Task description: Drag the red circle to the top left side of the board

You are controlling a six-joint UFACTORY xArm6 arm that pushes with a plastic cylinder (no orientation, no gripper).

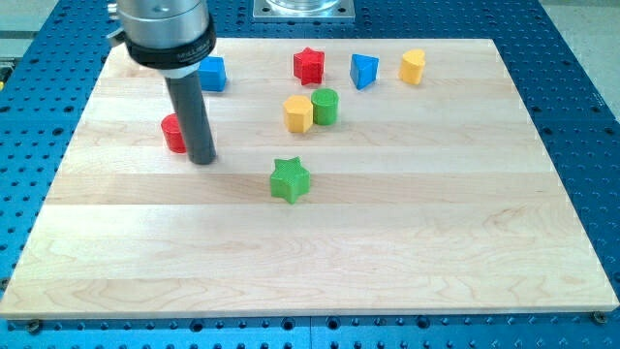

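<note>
The red circle [173,133] stands on the wooden board [387,242] in its left part, partly hidden behind my rod. My tip [202,160] rests on the board just to the right of and slightly below the red circle, touching or nearly touching it. The board's top left corner lies above the circle, partly covered by the arm's housing [165,34].
A blue block [212,74] sits near the top left beside the rod. A red star [309,66], a blue block [363,71] and a yellow block [413,66] line the top. A yellow block [298,113] touches a green cylinder [325,106]. A green star [289,179] sits mid-board.
</note>
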